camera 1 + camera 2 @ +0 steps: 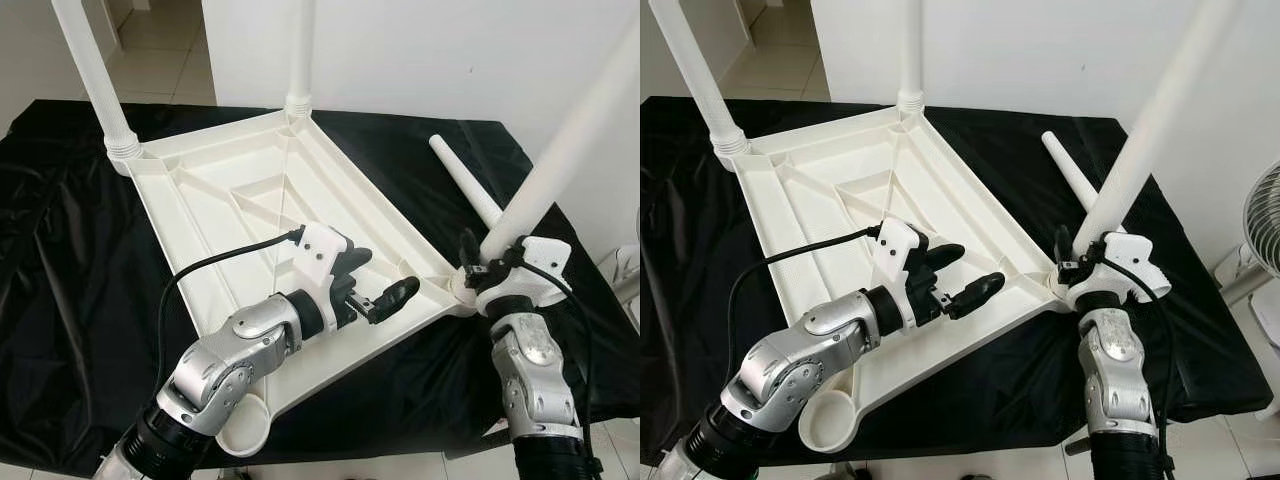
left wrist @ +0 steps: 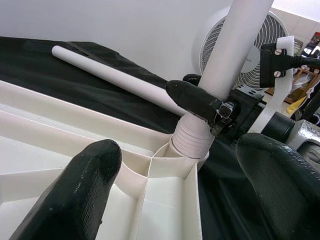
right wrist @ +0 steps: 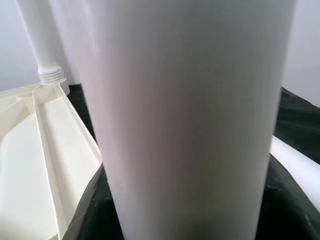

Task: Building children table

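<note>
Here the white plastic tabletop (image 1: pixel 260 215) is lying upside down on a black cloth (image 1: pixel 60 260), ribbed underside facing up. Two legs are standing in its far corner sockets: the far-left leg (image 1: pixel 95 70) and the far-middle leg (image 1: pixel 301 55). A third leg (image 1: pixel 560 160) is entering the near-right corner socket (image 1: pixel 462 290), its long axis leaning up and away to the robot's right rather than standing plumb. The right gripper (image 1: pixel 480 262) is clamping this third leg just above its threaded collar; the left wrist view is showing one black finger (image 2: pixel 195 99) pressing against the shaft directly over the threads.

The left gripper (image 1: pixel 375 285) is hovering over the tabletop's near-right edge, fingers spread and gripping nothing, pointing toward the same socket. In its wrist view the socket is lying straight ahead between the two fingertips.

A spare leg (image 1: pixel 465 185) is lying flat on the cloth just beyond the socket, its axis running away from the robot. The near-left corner socket (image 1: pixel 245 432) is sitting empty at the table's closest corner.

The decisive relation appears to be the tilt: the third leg's axis is not lining up with the socket's, so seating it probably calls for righting the shaft first. The right arm is holding it; the left, nearby, is placed to steady the tabletop.

A fan (image 1: pixel 1262 235) is standing off to the right.
</note>
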You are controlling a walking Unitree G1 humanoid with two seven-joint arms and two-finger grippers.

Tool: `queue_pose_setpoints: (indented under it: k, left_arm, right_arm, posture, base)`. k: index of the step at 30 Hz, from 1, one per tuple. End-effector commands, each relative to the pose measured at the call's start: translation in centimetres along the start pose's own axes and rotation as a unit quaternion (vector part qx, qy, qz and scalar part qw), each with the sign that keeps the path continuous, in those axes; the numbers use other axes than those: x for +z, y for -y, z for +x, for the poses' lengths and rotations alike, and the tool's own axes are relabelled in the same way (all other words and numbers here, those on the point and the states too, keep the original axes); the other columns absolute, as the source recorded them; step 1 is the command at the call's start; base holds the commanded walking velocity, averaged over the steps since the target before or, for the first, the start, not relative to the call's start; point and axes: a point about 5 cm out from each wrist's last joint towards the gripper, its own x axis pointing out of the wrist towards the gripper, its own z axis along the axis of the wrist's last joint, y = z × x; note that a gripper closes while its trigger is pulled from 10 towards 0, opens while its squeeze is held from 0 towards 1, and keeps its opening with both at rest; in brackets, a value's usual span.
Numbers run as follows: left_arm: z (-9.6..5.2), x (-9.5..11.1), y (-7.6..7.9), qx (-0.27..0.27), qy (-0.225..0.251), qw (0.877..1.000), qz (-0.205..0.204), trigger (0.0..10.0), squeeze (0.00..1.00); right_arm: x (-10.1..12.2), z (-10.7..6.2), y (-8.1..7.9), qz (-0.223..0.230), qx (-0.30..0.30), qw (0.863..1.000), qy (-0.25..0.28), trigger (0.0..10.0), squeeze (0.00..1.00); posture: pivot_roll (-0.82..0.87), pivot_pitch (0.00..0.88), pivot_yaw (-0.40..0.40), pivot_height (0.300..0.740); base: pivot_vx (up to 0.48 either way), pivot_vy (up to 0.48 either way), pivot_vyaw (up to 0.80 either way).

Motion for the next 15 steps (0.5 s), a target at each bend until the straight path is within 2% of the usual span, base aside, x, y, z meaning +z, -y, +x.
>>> queue_pose_setpoints:
  k: [1,7,15]
  left_arm:
    - [-0.01,0.14,0.91,-0.070,-0.002,0.998,0.003,10.0,0.00]
    - [-0.02,0.18,0.88,-0.071,-0.002,0.997,0.004,10.0,0.00]
    - [-0.07,0.22,0.77,-0.069,-0.002,0.998,0.005,10.0,0.00]
  right_arm:
    - [-4.61,-2.25,0.17,0.010,-0.010,0.994,-0.111,10.0,0.00]
    - [-5.09,-2.68,0.58,0.018,-0.031,0.993,-0.110,10.0,0.00]
    - [-5.24,-2.81,0.53,0.037,-0.025,0.995,-0.091,10.0,0.00]
  posture:
    - [0.01,0.127,0.009,0.740]
    - [0.01,0.132,0.012,0.740]
    - [0.02,0.135,0.017,0.740]
  base:
    - [0.000,0.000,0.00]
    - [0.000,0.000,0.00]
    - [0.000,0.000,0.00]
